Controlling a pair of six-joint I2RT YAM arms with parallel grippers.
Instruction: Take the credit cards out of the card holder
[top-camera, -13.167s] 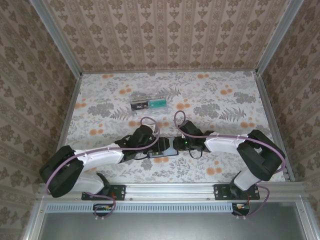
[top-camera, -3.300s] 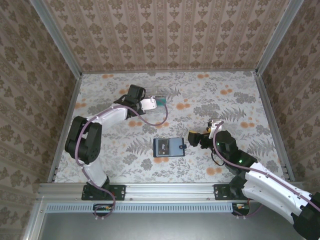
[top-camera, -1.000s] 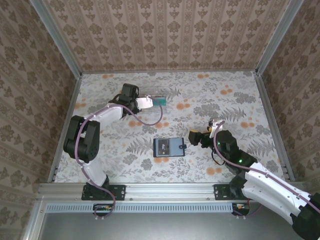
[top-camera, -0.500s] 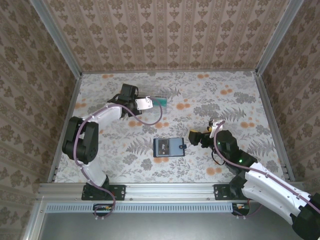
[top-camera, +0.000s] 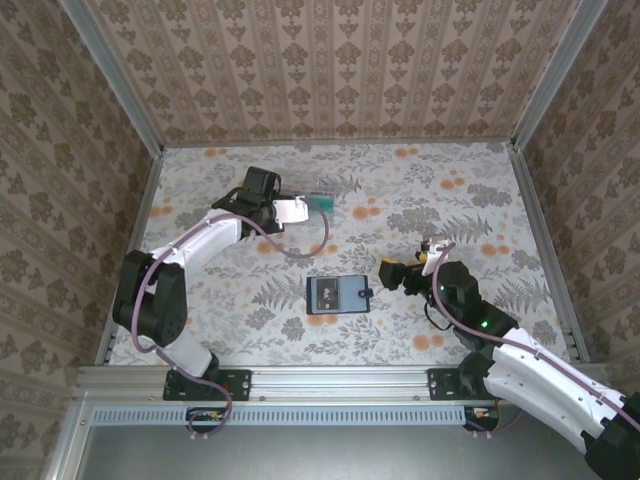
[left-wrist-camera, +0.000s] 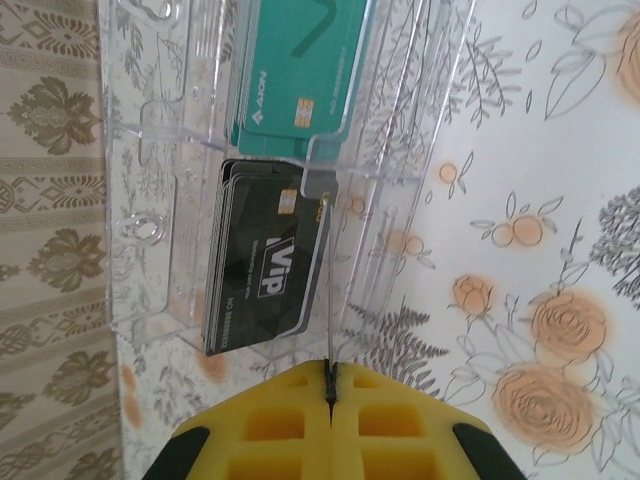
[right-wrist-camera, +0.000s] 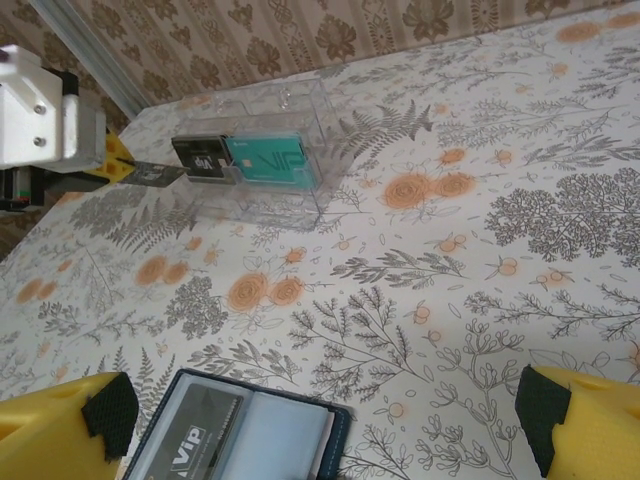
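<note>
Left jaws pinched tight on dark card (right-wrist-camera: 160, 175), edge-on at clear box (left-wrist-camera: 150, 200) slot. Right jaws fully spread, empty, beside card holder (top-camera: 338, 294) (open flat, mid-surface, VIP card (right-wrist-camera: 190, 450) inside). Risk: dark card catches divider, skews in pinch, drops outside box.

card holder (right-wrist-camera: 240, 432) open, near edge | clear box (right-wrist-camera: 285, 105) beyond, cards (right-wrist-camera: 268, 158) inside

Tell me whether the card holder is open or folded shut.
Open: the card holder lies spread flat, inner face up, a VIP card in one pocket.
</note>
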